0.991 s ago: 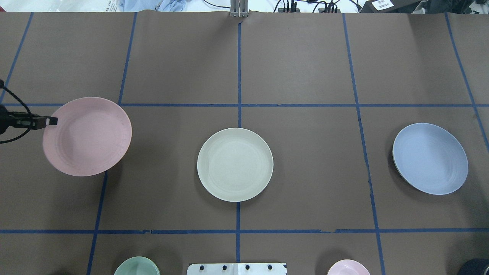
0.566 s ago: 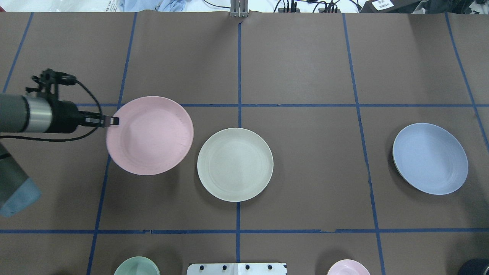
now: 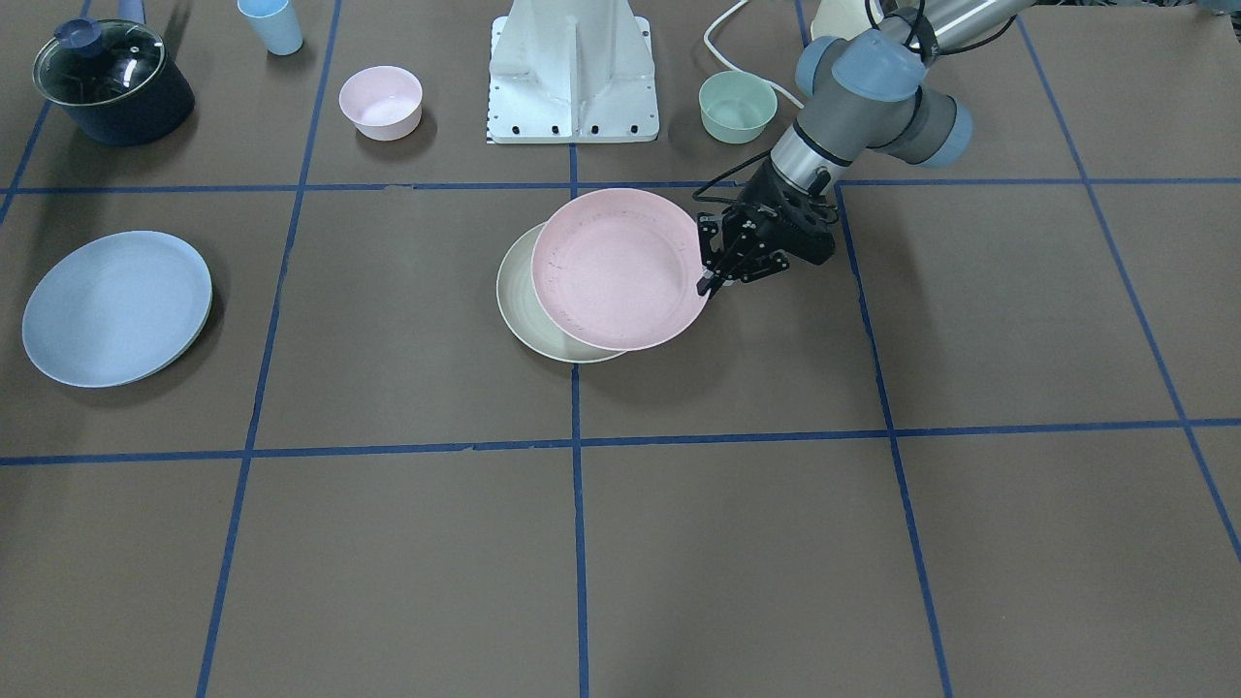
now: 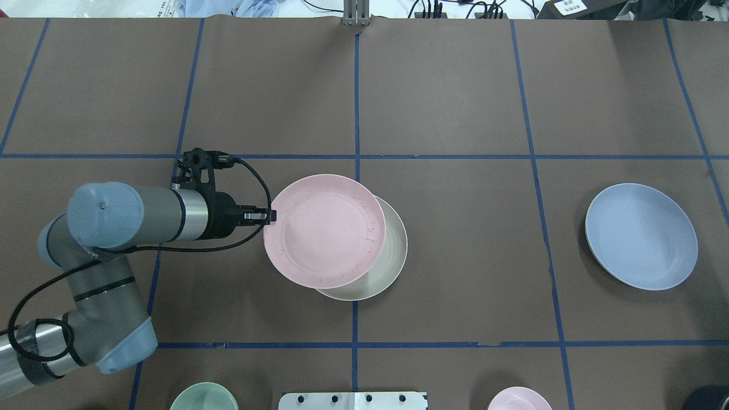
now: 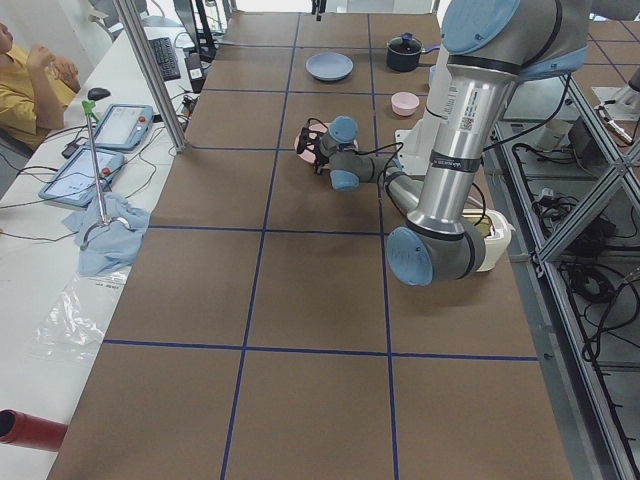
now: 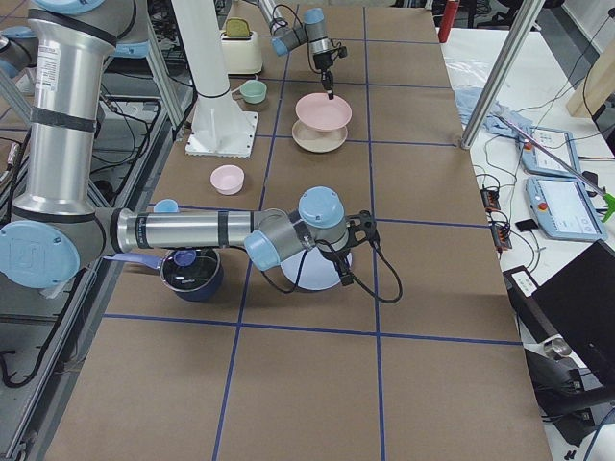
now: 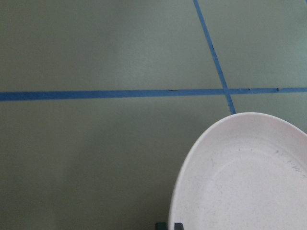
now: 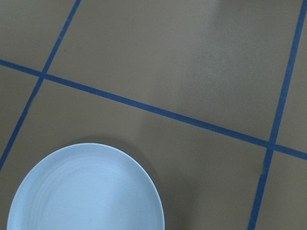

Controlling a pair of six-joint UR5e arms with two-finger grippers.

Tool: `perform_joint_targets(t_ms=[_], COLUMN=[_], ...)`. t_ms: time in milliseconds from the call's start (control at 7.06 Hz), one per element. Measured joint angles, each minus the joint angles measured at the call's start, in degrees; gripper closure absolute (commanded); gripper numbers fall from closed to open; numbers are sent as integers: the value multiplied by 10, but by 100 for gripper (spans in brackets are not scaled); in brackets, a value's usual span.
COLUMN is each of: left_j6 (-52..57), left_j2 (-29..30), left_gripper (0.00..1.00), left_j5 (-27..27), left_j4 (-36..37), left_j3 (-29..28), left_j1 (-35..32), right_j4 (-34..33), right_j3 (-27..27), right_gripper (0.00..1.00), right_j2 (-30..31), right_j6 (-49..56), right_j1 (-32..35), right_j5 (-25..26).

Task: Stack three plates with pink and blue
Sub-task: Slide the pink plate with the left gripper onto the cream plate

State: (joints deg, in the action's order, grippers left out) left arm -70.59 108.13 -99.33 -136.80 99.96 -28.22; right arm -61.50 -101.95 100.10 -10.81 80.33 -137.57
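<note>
My left gripper (image 4: 269,216) is shut on the left rim of the pink plate (image 4: 324,230) and holds it just above the cream plate (image 4: 390,256), offset a little to the left and far side. Whether the two plates touch I cannot tell. The front view shows the same grip (image 3: 708,281) on the pink plate (image 3: 620,269) over the cream plate (image 3: 519,301). The blue plate (image 4: 642,236) lies flat on the table's right. My right gripper (image 6: 344,277) shows only in the exterior right view, by the blue plate (image 6: 309,274); it is open.
A small pink bowl (image 3: 380,100), a small green bowl (image 3: 738,105), a lidded dark pot (image 3: 111,79) and a blue cup (image 3: 270,24) stand along the robot's edge, beside the white base (image 3: 574,78). Blue tape lines grid the brown table.
My left arm has carried the pink plate rightward from the table's left side to over the cream plate. The cream and blue plates have not moved.
</note>
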Motion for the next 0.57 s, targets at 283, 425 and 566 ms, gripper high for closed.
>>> perform_joint_targets(t_ms=[283, 425, 566], left_j6=[-11, -12, -12], left_j2=[21, 31, 36], left_gripper=[100, 2, 0], left_j5=[25, 27, 29], left_j4=[8, 19, 26], left_j3=[-11, -19, -23], left_j1=[27, 30, 30], right_j4=[0, 0, 0], right_j3=[0, 0, 0], right_gripper=[0, 0, 0], right_j2=[0, 0, 0], right_j6=[0, 0, 0], right_j1=[0, 0, 0], right_j5=[-1, -1, -1])
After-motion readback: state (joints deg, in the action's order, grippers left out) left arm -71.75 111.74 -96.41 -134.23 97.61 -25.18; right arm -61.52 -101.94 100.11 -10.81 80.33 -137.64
